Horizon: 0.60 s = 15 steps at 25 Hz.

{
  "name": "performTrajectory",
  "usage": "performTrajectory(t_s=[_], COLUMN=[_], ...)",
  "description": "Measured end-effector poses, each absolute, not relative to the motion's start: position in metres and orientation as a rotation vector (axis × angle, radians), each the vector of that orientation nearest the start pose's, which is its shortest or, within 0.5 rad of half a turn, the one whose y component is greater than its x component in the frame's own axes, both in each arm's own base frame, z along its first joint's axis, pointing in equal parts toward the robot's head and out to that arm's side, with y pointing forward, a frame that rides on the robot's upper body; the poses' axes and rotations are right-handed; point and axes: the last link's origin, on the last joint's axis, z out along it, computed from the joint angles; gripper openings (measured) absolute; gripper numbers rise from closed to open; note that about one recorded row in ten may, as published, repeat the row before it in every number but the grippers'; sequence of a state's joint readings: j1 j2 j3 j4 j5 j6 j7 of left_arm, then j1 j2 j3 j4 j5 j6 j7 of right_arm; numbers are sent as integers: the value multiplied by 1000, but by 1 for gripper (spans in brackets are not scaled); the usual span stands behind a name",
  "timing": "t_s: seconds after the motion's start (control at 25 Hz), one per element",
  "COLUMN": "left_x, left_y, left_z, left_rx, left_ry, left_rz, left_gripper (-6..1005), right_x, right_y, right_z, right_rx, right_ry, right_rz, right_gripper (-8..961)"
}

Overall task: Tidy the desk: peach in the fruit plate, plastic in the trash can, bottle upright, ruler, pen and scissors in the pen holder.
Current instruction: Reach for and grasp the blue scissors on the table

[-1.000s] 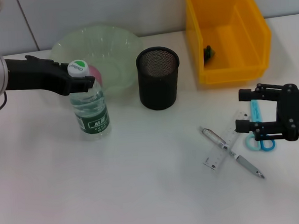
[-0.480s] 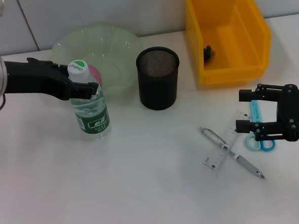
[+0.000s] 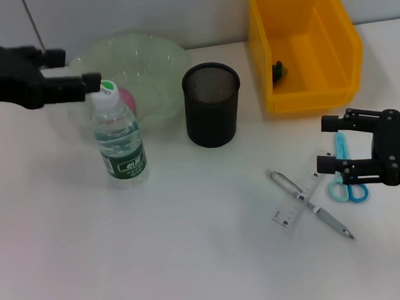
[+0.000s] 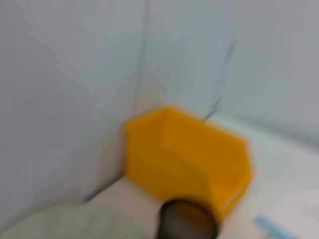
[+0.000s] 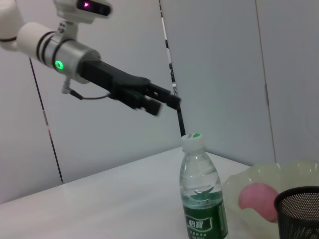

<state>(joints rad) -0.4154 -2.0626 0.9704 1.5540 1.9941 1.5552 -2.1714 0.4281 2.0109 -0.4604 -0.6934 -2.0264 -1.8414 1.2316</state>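
Observation:
The clear bottle (image 3: 120, 138) (image 5: 202, 194) with a green label stands upright on the white desk, touched by nothing. My left gripper (image 3: 80, 81) (image 5: 160, 102) hovers open, up and to the left of its cap. A pink peach (image 3: 127, 100) (image 5: 259, 196) lies in the pale green fruit plate (image 3: 154, 61). The black mesh pen holder (image 3: 212, 103) stands mid-desk. A clear ruler (image 3: 299, 199) and a silver pen (image 3: 312, 208) lie crossed, with blue scissors (image 3: 346, 182) to their right. Just above the scissors my right gripper (image 3: 326, 145) is open.
A yellow trash can (image 3: 301, 21) (image 4: 189, 154) stands at the back right with a small dark thing (image 3: 278, 69) inside. The pen holder (image 4: 188, 224) shows blurred in the left wrist view. A wall rises behind the desk.
My left gripper has let go of the bottle's neck and pulled up and away to the left. The bottle stays upright. The right gripper has barely shifted.

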Motion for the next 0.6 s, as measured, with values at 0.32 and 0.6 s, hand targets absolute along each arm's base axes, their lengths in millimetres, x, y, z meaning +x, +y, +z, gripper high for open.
performTrajectory(t_s=[0.32, 0.6], left_x=[-207, -246], left_y=[316, 297], left_z=[99, 57], left_rx=[-2634, -2636], left_ry=[-467, -341], left_rz=[-863, -920], left_gripper=[802, 800], right_x=[292, 291], right_y=[291, 294], right_z=[60, 61], right_rx=[-2659, -2656], right_ry=[483, 521], right_rz=[847, 852], right_gripper=[802, 803])
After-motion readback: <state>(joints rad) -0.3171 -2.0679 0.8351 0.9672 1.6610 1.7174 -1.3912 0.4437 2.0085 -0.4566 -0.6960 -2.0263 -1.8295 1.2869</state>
